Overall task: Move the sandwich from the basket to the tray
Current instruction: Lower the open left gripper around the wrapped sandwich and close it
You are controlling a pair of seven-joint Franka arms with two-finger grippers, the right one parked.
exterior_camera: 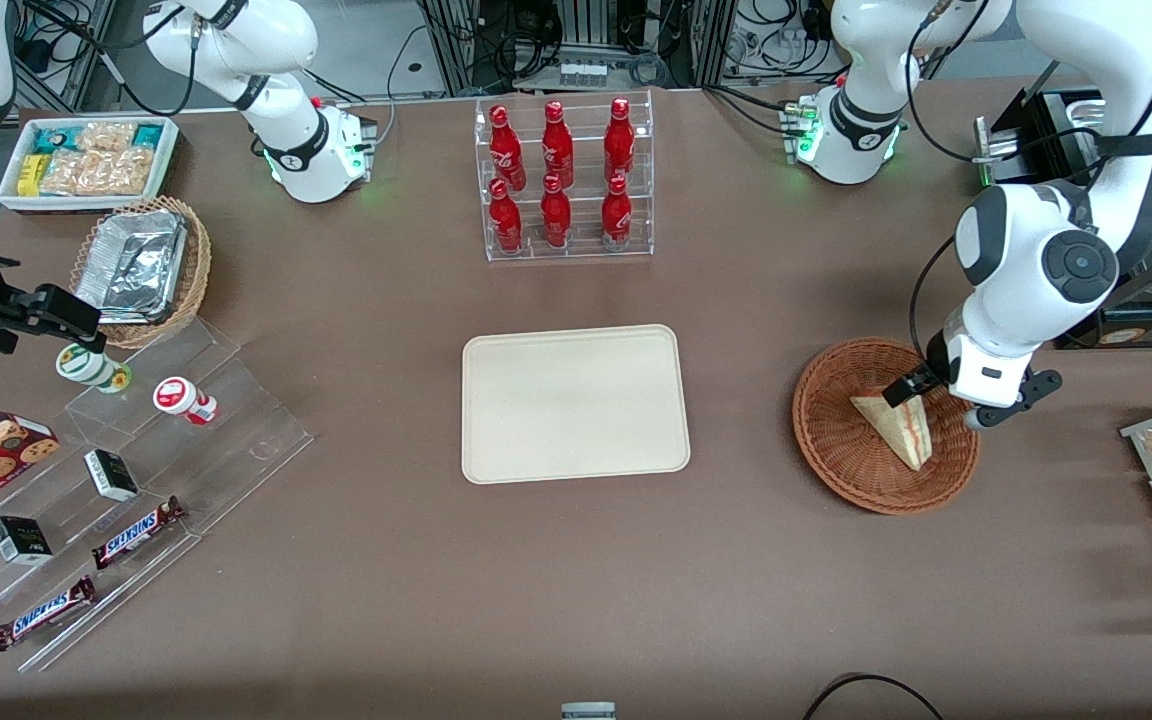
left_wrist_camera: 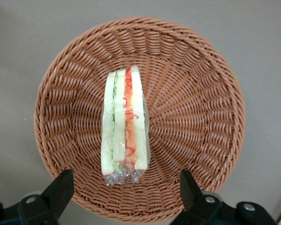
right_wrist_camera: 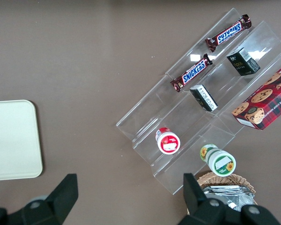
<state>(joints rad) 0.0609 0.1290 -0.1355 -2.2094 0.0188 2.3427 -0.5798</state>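
Your gripper (left_wrist_camera: 124, 187) hangs well above the sandwich (left_wrist_camera: 124, 126), fingers spread wide and holding nothing. The sandwich lies in the basket (left_wrist_camera: 201, 117) (not gripped yet), and the tray (exterior_camera: 574, 402) is bare, so grasp, carry and placing all remain.

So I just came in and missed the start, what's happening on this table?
The working arm is going after a wrapped sandwich that lies in a reddish-brown wicker basket. Its gripper hangs high above the basket with the fingers open, not yet down around the sandwich. The cream tray it should go to sits bare at the middle of the table, beside the basket and nearer to the front camera than a rack of red bottles.
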